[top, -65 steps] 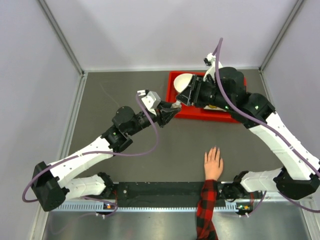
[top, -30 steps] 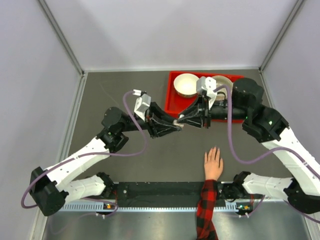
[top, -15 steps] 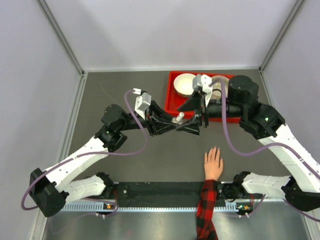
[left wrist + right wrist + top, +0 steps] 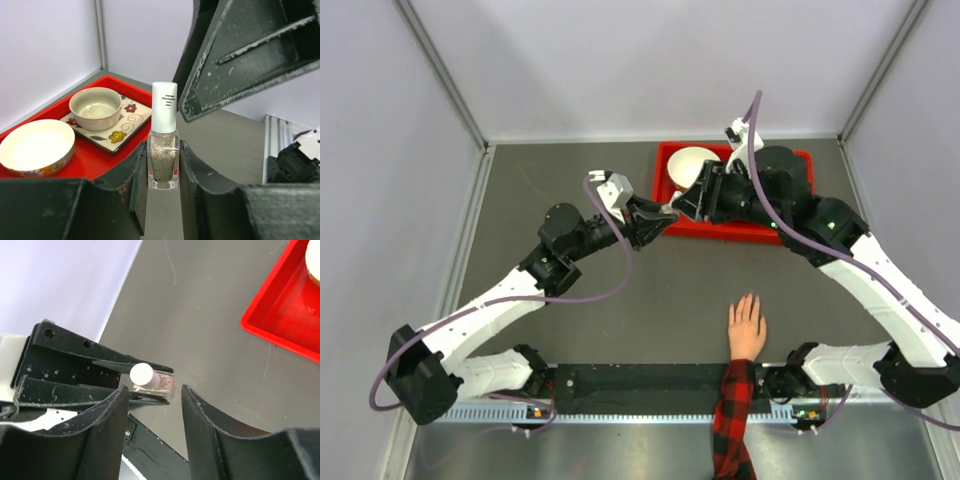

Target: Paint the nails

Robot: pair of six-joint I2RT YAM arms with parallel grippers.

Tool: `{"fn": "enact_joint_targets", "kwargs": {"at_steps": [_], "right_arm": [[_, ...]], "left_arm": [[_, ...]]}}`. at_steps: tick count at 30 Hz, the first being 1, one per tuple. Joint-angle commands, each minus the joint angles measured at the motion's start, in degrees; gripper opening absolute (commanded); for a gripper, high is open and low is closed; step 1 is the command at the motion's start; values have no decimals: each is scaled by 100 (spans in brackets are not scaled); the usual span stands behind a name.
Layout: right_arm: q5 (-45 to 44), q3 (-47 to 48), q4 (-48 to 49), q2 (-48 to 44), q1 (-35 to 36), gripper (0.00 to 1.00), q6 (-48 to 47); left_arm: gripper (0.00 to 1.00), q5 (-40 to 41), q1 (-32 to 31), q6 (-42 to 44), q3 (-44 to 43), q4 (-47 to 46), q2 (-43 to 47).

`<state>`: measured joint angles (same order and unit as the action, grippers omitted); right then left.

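A small clear nail-polish bottle (image 4: 163, 160) with a white cap (image 4: 164, 106) stands upright between the pads of my left gripper (image 4: 162, 167), which is shut on its glass body. In the top view the left gripper (image 4: 666, 214) holds it above the table, just in front of the red tray (image 4: 692, 228). My right gripper (image 4: 154, 392) is open, its fingers spread just short of the cap (image 4: 141, 374) without touching it; in the top view the right gripper (image 4: 690, 202) is tip to tip with the left. The nails (image 4: 754, 298) tip a hand (image 4: 747, 330) lying flat near the front edge, plaid sleeve in front of it.
The red tray (image 4: 102, 161) at the back holds a white bowl (image 4: 36, 148) and a cup (image 4: 95, 105) on a flowered saucer (image 4: 120, 131). A black rail (image 4: 640, 385) runs along the near edge between the arm bases. Grey walls enclose the table.
One second ago the two grippers met lower, nearer the hand. The right gripper then opened off the cap, and both have moved back toward the tray, bottle still in the left gripper.
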<state>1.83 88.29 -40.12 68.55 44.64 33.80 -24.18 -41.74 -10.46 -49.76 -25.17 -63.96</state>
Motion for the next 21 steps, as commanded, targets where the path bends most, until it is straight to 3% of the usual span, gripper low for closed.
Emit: {"fn": "enact_joint_targets", "kwargs": {"at_steps": [1, 16, 19, 21], "right_arm": [[-666, 547, -91, 210, 203, 45, 470], [-702, 935, -383, 668, 343, 28, 311], [-605, 936, -400, 703, 343, 17, 241], [-613, 936, -444, 642, 343, 0, 40]], "left_arm": [[0, 309, -63, 237, -263, -217, -64], [0, 520, -186, 352, -350, -50, -125], [0, 520, -186, 290, -359, -67, -143], [0, 485, -186, 211, -368, -67, -99]]}}
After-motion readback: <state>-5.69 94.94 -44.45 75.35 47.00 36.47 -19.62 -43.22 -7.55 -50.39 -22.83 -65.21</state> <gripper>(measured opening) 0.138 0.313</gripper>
